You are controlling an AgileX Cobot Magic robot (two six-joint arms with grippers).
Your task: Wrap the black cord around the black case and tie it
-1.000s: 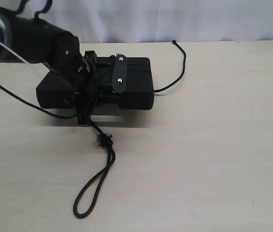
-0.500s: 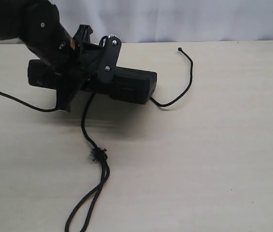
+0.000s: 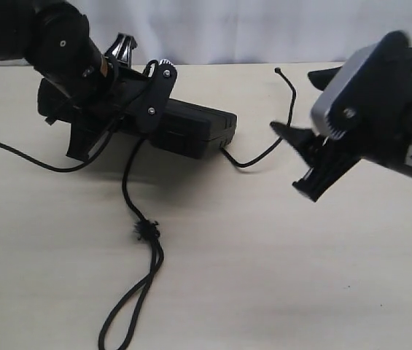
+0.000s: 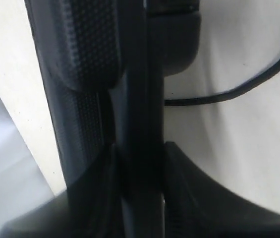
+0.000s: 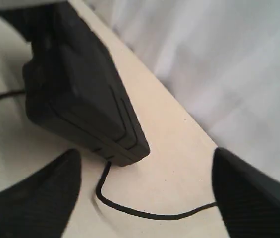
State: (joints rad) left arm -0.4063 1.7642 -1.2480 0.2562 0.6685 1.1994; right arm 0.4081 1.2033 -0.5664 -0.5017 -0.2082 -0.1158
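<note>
The left gripper (image 3: 114,117) was clamped on the flat matte black plastic case (image 3: 191,127) at ten o'clock, tilting one end off the pale beige tabletop (image 3: 264,277), probably so the long braided black cord (image 3: 127,191) could pass beneath. One strand ran to a frayed knot (image 3: 146,232) at seven o'clock. By the other, at three o'clock, the right gripper (image 3: 293,157) hovered wide open and empty, likely to take it.

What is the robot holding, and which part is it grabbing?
The left claw pinches the black case across its thin edge, holding it tilted. The right claw is open and empty.
</note>
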